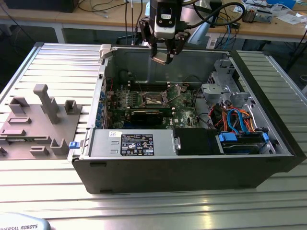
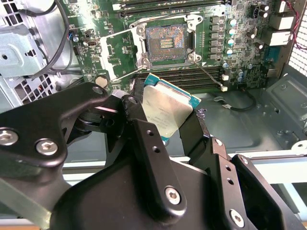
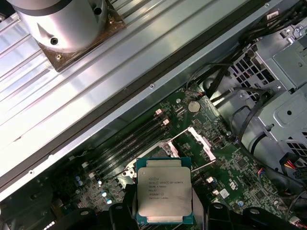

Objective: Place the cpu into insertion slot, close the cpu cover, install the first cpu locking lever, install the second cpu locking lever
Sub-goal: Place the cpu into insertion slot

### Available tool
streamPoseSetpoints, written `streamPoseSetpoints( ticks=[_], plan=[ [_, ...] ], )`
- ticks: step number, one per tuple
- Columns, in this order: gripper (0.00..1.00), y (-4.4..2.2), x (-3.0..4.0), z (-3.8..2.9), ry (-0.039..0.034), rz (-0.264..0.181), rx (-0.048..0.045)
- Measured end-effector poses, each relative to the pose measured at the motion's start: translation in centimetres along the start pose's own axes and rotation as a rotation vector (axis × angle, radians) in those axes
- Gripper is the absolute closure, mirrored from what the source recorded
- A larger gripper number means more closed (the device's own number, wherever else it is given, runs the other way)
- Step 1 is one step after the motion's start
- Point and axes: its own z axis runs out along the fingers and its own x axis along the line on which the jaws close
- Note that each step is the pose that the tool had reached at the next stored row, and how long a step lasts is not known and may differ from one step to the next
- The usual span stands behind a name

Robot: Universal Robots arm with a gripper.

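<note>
I'm gripping the cpu point(image 3: 164, 191) by its edges in my gripper point(image 1: 164, 56), hanging high over the open case point(image 1: 192, 167). The slot point(image 2: 165, 43) is lying bare well below me on the board, with the cover point(image 2: 119, 50) flipped open beside it. A thin wire point(image 2: 209, 75) is trailing just beside the slot, nothing's lying across it.

The cpu point(image 3: 164, 191) has rows of small dark print on its shiny top. A black sticker point(image 1: 137, 144) with tiny white print sits on a grey box point(image 1: 100, 144). The words are too small to read.
</note>
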Motion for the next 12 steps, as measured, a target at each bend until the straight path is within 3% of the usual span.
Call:
streamPoseSetpoints(
  ticks=[12],
  plan=[
    [0.46,0.00,0.00,0.00,-0.0007,0.007,-0.0001]
  ],
)
